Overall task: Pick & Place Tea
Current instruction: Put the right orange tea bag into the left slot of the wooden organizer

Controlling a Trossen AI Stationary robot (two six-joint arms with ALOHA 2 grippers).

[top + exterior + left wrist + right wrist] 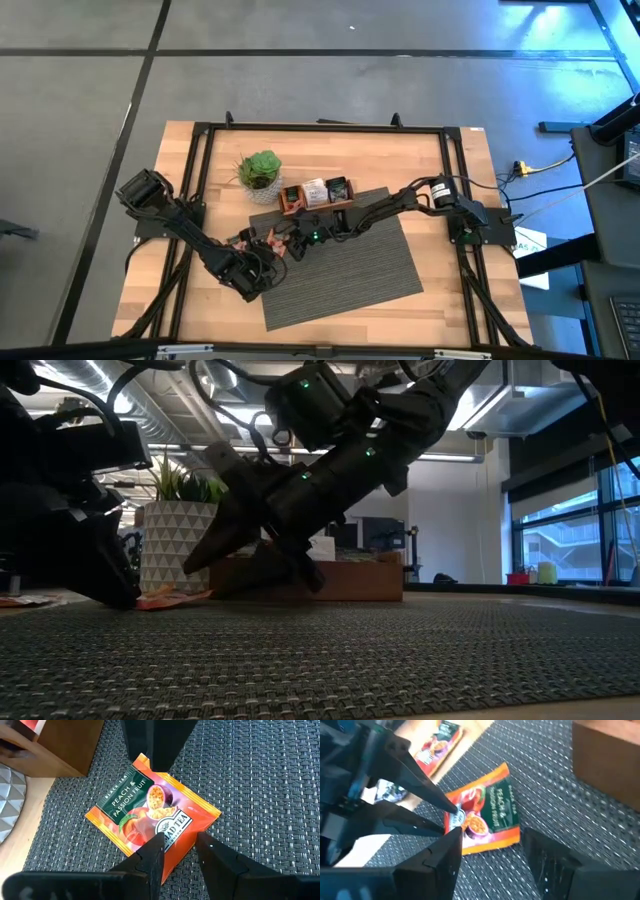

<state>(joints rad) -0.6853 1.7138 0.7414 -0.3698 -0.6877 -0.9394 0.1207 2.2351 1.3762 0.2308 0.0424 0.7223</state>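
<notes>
From above, I see my left end effector point(268, 252) and right end effector point(283, 243) meeting near the edge of the grey mat point(380, 275) on the bench point(450, 310), with orange tea sachets point(252, 238) scattered just beside them. The wooden tray point(316, 195) sits just beyond the right end effector, the potted plant point(260, 172) beside it.

At bench level, the right end effector point(205, 555) angles down toward an orange sachet point(172, 597) lying flat.

Through my left wrist camera, the left end effector point(180, 845) is open, its fingers point(152, 855) straddling one corner of the peach and passion fruit sachet point(150, 812).

Through my right wrist camera, the right end effector point(495, 842) is open, hovering over the same sachet point(487, 815); another sachet point(437, 745) lies farther off.
</notes>
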